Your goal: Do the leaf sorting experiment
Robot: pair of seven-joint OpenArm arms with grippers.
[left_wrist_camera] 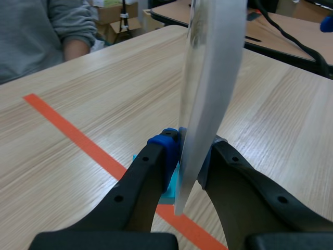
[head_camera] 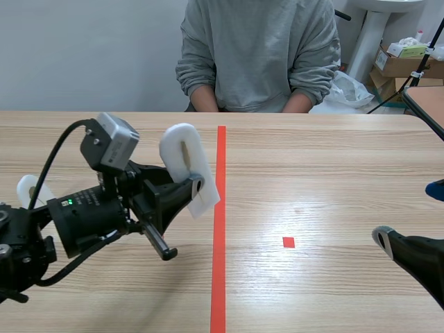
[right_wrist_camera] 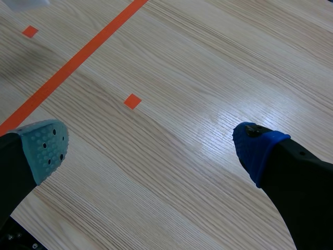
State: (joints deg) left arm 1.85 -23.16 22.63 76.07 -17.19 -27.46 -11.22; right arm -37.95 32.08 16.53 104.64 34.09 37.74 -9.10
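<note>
While the left gripper pinched a white sheet, perhaps a leaf card, at 9 o'clock beside the tape line, its narrow edge-hold risked slippage; the right gripper, 4 o'clock, gaped empty.

I see a pale wood-grain table with soft glare near its middle — behind it a plain grey wall, with cardboard boxes beside a white pedestal.

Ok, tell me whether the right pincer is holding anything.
No: the right pincer is open, its two pads standing wide apart with only the bare table showing between them.
</note>
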